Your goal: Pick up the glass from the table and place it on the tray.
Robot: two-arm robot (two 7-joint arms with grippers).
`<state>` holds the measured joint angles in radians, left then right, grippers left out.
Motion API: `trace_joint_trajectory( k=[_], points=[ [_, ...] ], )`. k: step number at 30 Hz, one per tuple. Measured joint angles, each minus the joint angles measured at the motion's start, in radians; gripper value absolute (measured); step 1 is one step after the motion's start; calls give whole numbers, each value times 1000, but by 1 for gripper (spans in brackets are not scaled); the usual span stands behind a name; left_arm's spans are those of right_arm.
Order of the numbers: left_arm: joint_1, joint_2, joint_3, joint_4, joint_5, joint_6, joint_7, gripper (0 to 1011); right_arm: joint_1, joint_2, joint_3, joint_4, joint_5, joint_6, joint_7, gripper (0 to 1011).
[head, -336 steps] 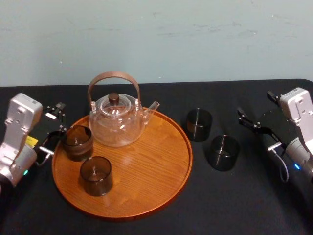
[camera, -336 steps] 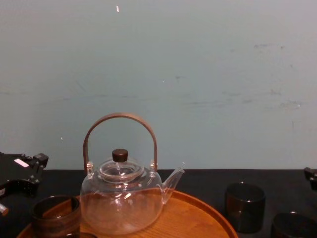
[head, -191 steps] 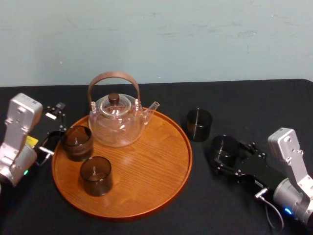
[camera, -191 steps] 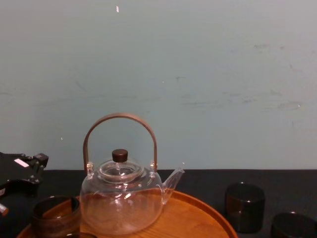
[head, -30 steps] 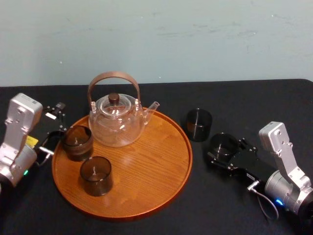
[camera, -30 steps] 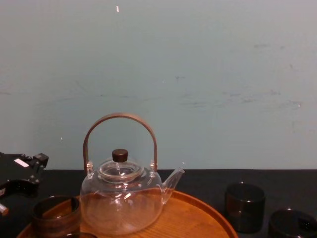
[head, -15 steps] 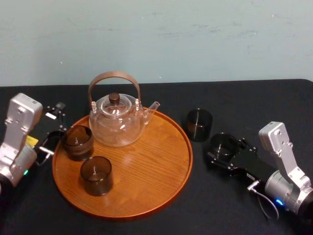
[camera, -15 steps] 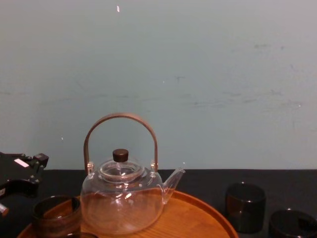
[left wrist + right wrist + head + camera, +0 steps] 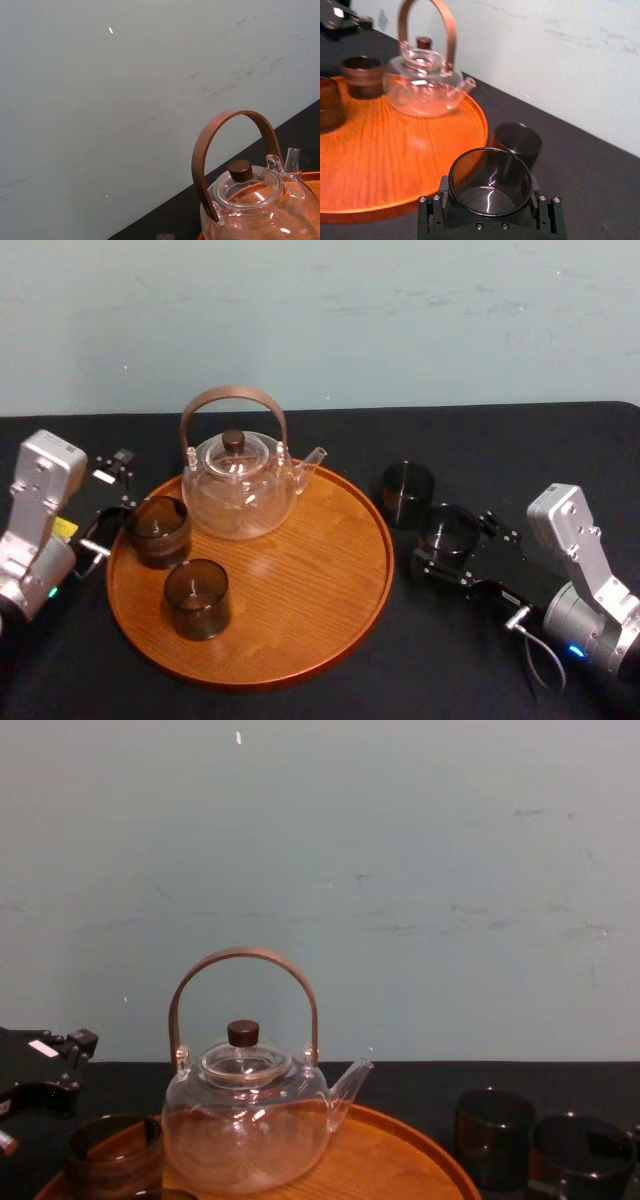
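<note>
My right gripper (image 9: 452,542) is shut on a dark smoky glass (image 9: 447,527), held just off the black table a little right of the tray (image 9: 330,570). In the right wrist view the glass (image 9: 490,176) sits upright between the black jaws of the gripper (image 9: 490,202), with the tray's rim (image 9: 479,120) just beyond it. The chest view shows this glass (image 9: 583,1150) at the lower right. The round orange-brown tray carries a clear teapot (image 9: 238,488) and two dark glasses (image 9: 158,530) (image 9: 196,598). My left gripper (image 9: 108,490) is parked shut at the tray's left edge.
A second dark glass (image 9: 407,492) stands on the table just behind the held one, close to the tray's right rim; it also appears as a dark glass (image 9: 516,144) in the right wrist view. Bare wood (image 9: 300,590) lies open on the tray's right half. A pale wall backs the table.
My right gripper has lifted the glass slightly and carried it left toward the tray, closer to the other table glass. The left arm has stayed still.
</note>
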<state>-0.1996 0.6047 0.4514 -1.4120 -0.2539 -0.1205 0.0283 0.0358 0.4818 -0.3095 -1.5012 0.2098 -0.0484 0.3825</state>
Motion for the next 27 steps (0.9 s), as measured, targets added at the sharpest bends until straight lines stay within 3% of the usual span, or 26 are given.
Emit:
trace_joint_trajectory(
  k=[6,12,27],
  points=[
    [0,0,0,0,0,0,0,0,-27,4,-5,-77,-21,4,15,914],
    [0,0,0,0,0,0,0,0,-30,-2,-24,-111,-31,3,35,914],
    [0,0,0,0,0,0,0,0,43,-60,-115,-70,-51,8,82,914]
  ],
)
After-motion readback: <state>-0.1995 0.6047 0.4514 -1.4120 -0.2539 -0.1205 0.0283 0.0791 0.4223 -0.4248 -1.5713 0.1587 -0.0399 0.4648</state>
